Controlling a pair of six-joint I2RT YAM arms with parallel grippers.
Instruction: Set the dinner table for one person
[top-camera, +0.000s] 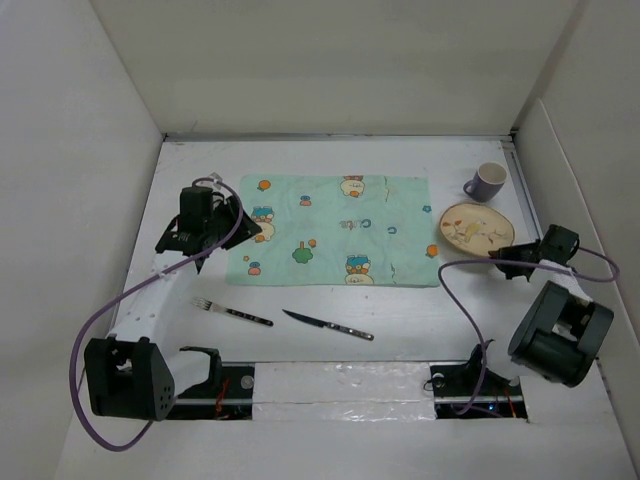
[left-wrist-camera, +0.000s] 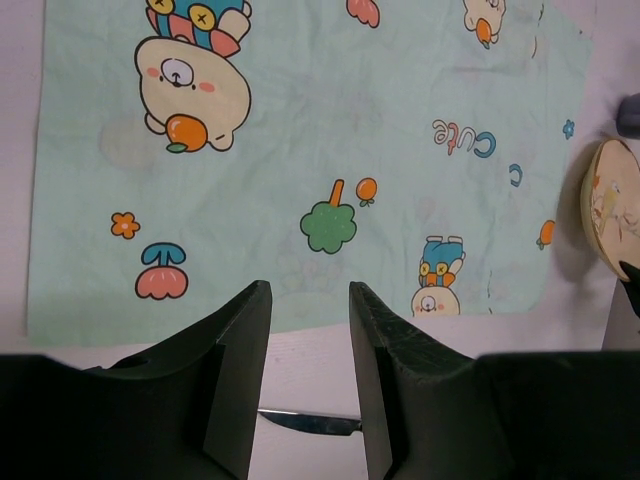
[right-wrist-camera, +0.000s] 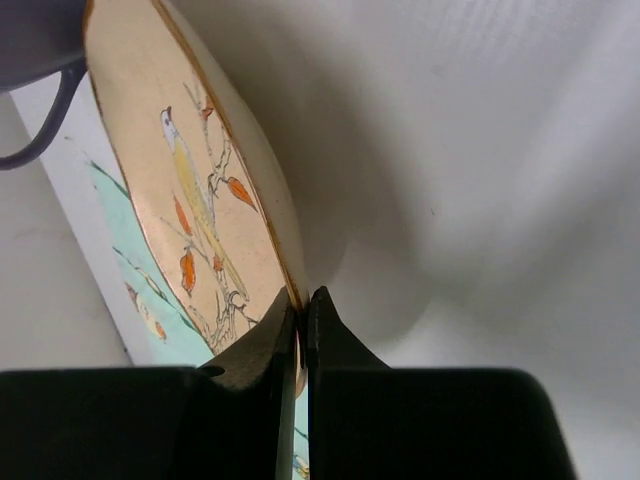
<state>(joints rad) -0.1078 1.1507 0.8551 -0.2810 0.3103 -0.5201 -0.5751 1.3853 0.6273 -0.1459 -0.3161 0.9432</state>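
The white dinner table (top-camera: 420, 310) carries a mint-green printed placemat (top-camera: 340, 230) at its middle. A cream plate with a bird drawing (top-camera: 474, 228) lies right of the placemat; my right gripper (top-camera: 506, 252) is shut on its near right rim (right-wrist-camera: 290, 290). A purple mug (top-camera: 487, 181) stands behind the plate. A fork (top-camera: 230, 311) and a knife (top-camera: 328, 324) lie on the table in front of the placemat. My left gripper (top-camera: 245, 228) is open and empty over the placemat's left edge; its view shows the knife's blade (left-wrist-camera: 305, 422) between its fingers.
White panels wall the table on the left, back and right. The arm bases and a taped rail (top-camera: 340, 385) run along the near edge. Purple cables (top-camera: 90, 340) hang from both arms.
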